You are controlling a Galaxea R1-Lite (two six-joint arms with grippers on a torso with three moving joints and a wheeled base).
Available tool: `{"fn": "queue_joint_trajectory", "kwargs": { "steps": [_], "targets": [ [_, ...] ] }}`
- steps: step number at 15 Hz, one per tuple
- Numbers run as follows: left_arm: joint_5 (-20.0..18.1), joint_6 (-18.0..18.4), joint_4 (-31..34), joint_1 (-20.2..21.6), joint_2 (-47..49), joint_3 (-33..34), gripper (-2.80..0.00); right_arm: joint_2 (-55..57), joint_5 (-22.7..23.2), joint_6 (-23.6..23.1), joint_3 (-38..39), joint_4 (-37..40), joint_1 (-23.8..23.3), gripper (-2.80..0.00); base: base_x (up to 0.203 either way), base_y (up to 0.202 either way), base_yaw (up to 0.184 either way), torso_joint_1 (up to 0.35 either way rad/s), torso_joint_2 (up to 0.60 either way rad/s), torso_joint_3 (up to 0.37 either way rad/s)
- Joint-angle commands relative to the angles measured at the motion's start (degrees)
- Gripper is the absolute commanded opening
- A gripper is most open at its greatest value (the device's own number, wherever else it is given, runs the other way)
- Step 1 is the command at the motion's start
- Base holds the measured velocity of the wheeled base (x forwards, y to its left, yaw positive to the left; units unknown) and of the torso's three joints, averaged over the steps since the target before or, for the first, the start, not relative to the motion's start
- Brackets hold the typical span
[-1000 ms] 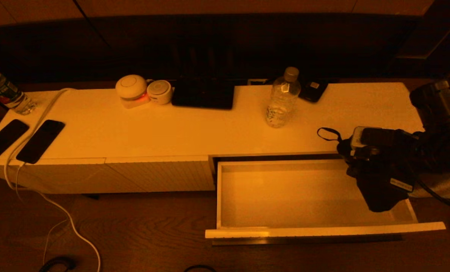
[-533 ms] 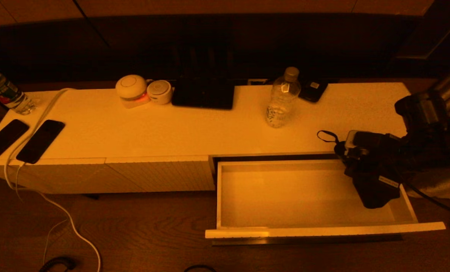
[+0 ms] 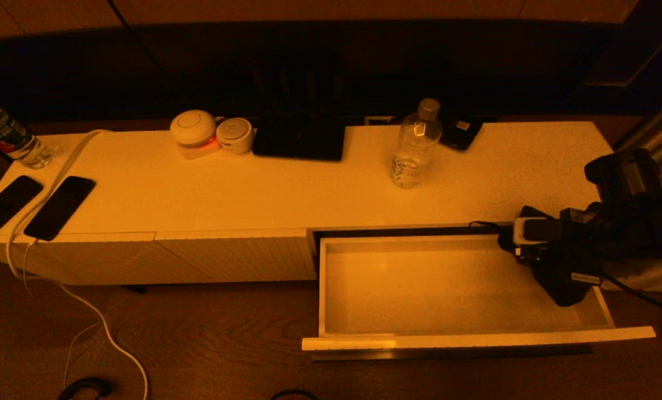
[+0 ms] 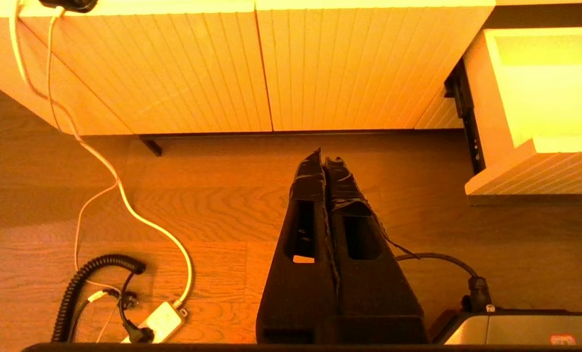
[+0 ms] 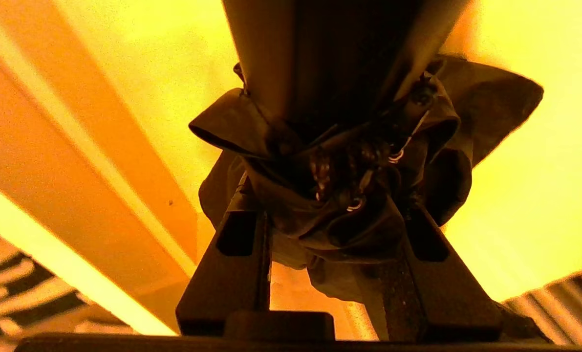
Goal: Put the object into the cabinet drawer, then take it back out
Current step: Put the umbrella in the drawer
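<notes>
The object, a dark folding umbrella with a gathered fabric canopy and a wrist strap, is hanging over the right end of the cabinet drawer, at about 3 o'clock of the drawer's pale inside in the head view. The right gripper is clamping it: in the right wrist view the two dark fingers are pressing in on either side of the bunched fabric, the jaws standing narrow around the bundle. The umbrella's lower end is dipping below the drawer's right wall line, though whether it is touching the drawer floor cannot be told.

The drawer is standing pulled fully out from the white cabinet, its ribbed front facing the floor side at 6 o'clock.

On the cabinet top, a clear water bottle is standing upright at about 11 o'clock from the gripper, with a small dark device just behind it. Further toward 9 o'clock are lying a black tablet, two round white gadgets, two dark phones and a second bottle.

The left gripper is hanging parked above the wooden floor, its fingers pressed together on nothing.
</notes>
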Motion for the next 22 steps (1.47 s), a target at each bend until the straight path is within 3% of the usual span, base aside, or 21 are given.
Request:
{"fn": "queue_joint_trajectory", "kwargs": {
  "steps": [1, 13, 14, 20, 22],
  "targets": [
    [0.0, 0.0, 0.0, 0.0, 0.0, 0.0, -2.80, 1.0, -0.1, -1.0, 1.4, -0.2, 0.1, -2.80, 0.000, 0.000, 0.000, 0.000, 0.00, 0.000],
    [0.0, 0.0, 0.0, 0.0, 0.0, 0.0, -2.80, 6.3, -2.2, -1.1, 8.4, -10.9, 5.7, -2.80, 0.000, 0.000, 0.000, 0.000, 0.00, 0.000],
    [0.0, 0.0, 0.0, 0.0, 0.0, 0.0, -2.80, 6.2, -2.2, -1.1, 8.8, -11.3, 5.7, 0.00, 0.000, 0.000, 0.000, 0.000, 0.00, 0.000],
    [0.0, 0.0, 0.0, 0.0, 0.0, 0.0, -2.80, 3.1, -4.8, -0.8, 8.9, -11.1, 5.4, 0.00, 0.000, 0.000, 0.000, 0.000, 0.00, 0.000],
    [0.0, 0.0, 0.0, 0.0, 0.0, 0.0, -2.80, -0.8, -4.1, 2.6, 8.4, -10.6, 5.4, 0.00, 0.000, 0.000, 0.000, 0.000, 0.00, 0.000]
  ]
}}
